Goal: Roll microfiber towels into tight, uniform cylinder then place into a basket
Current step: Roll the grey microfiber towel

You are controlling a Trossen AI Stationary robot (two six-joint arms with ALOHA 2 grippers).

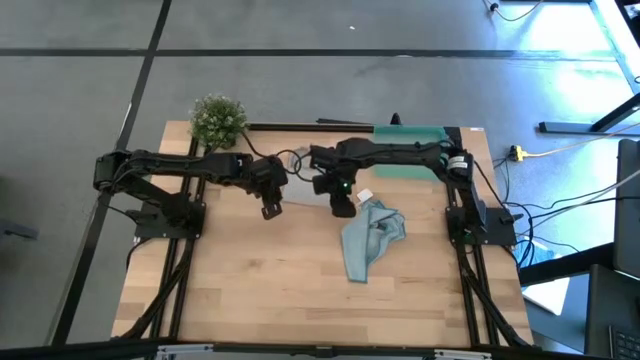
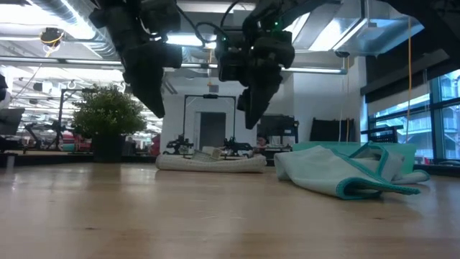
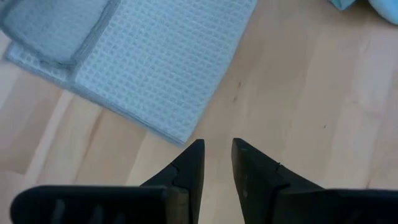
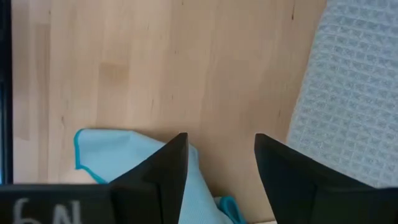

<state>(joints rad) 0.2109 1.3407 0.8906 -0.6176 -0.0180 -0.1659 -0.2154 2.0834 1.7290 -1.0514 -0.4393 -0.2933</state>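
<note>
A pale grey-blue towel (image 1: 303, 192) lies flat on the table at the far middle, one part folded over (image 3: 56, 31). A light blue towel (image 1: 370, 240) lies crumpled to its near right. The teal basket (image 1: 420, 133) stands at the far right, partly under my right arm. My left gripper (image 1: 272, 207) hangs above the grey towel's left edge, its fingers (image 3: 186, 168) a little apart with nothing between them. My right gripper (image 1: 342, 207) hangs open above bare wood, between the grey towel (image 4: 354, 93) and the light blue towel (image 4: 112, 149), and holds nothing.
A small potted plant (image 1: 217, 118) stands at the far left corner. Bare wood (image 1: 250, 280) fills the table's near half. In the low view both grippers (image 2: 147, 86) (image 2: 255, 101) hang well above the tabletop.
</note>
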